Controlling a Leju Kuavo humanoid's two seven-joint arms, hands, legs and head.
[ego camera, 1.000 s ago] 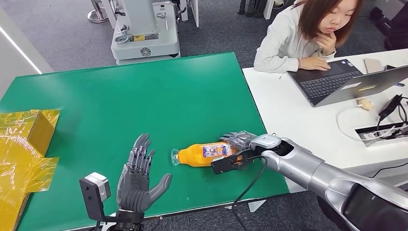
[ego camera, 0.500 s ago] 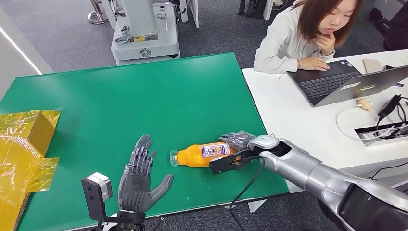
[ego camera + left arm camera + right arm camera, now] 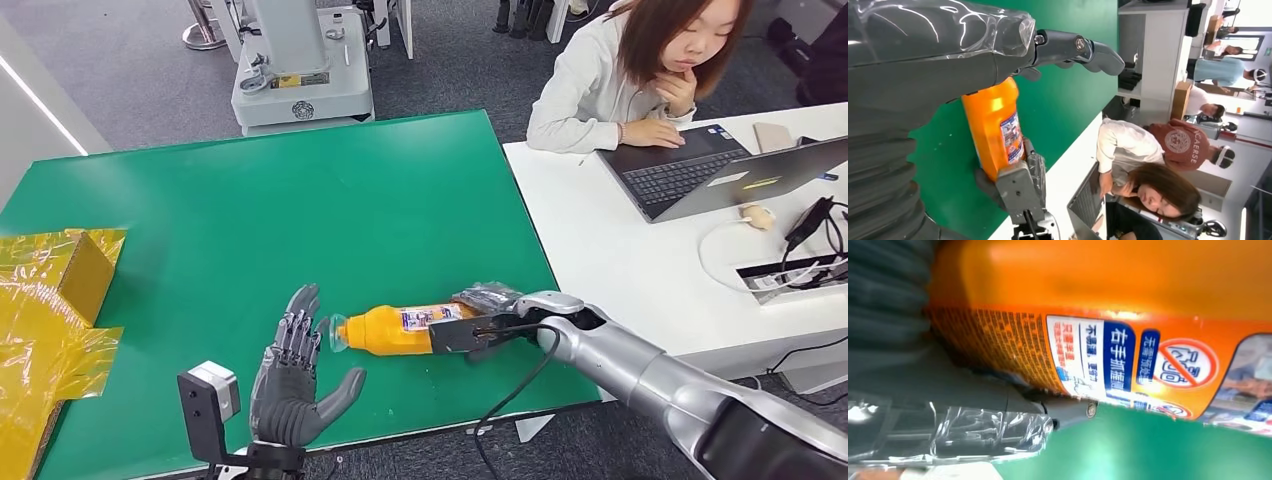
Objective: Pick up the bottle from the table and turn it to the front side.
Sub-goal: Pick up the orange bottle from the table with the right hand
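Right hand grasps the orange plastic bottle by its base. Left hand released, fingers spread. Risk: one-ended grip lets the bottle twist loose.

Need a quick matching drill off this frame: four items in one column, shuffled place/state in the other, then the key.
Items:
1. bottle
2. left hand
3. laptop
4. yellow box

Places/states:
A. at the left edge of the green table
B. open and holding nothing, fingers spread near the bottle's cap end
C. lying on its side, its base end gripped by the right hand
D. lid up on the white desk, in front of the seated person

Pairs: 1-C, 2-B, 3-D, 4-A
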